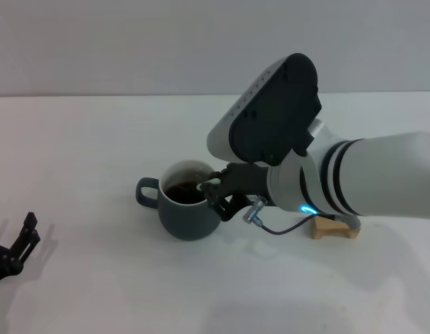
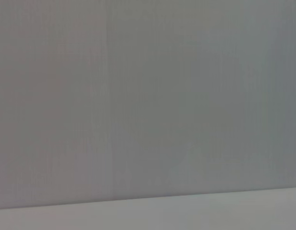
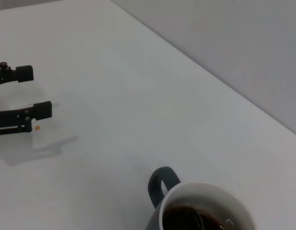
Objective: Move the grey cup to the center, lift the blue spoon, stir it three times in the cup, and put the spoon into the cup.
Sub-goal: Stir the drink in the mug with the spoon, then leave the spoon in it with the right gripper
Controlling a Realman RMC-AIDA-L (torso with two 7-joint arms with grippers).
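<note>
Hovering at the rim of the grey cup (image 1: pixel 189 209), your right hand (image 1: pixel 213 193) had its dark fingers over the brown liquid; they gripped something small and pale. That cup stood mid-worktop (image 1: pixel 97 139), handle toward your left hand (image 3: pixel 23 96), which waited well apart, fingers spread open.

A plain grey wall (image 2: pixel 148 96) above a pale tabletop (image 2: pixel 186 213) strip.

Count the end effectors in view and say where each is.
2. The right end effector is at the grey cup rim; the left end effector sits open, parked far off at the table's left edge.
</note>
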